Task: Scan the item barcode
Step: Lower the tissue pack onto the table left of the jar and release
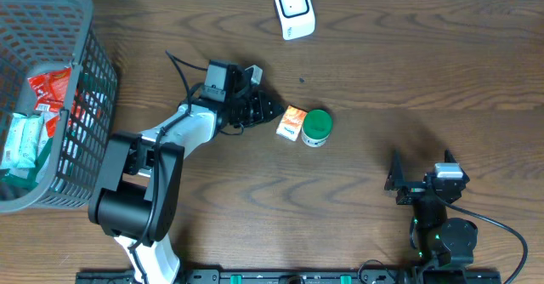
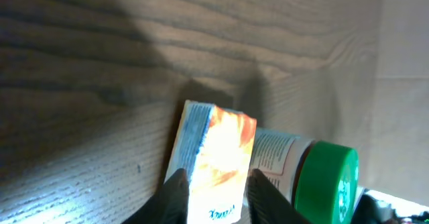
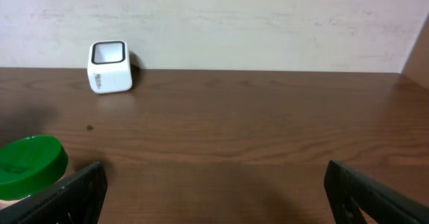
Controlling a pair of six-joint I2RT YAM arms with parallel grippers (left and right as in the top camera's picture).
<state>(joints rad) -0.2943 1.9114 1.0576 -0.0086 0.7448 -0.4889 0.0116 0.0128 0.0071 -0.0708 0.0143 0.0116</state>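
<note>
orange box (image 1: 291,123), green lid (image 1: 318,126), white scanner (image 1: 294,9)

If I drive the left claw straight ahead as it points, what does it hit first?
The orange box: it sits between the left claw's fingers, right ahead. The green-lidded jar lies close behind it, so a push would likely shove the box into the jar.

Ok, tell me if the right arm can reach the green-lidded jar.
Probably yes: only bare table lies between the right gripper, jaws open, and the green-lidded jar; the orange box sits beyond it.
</note>
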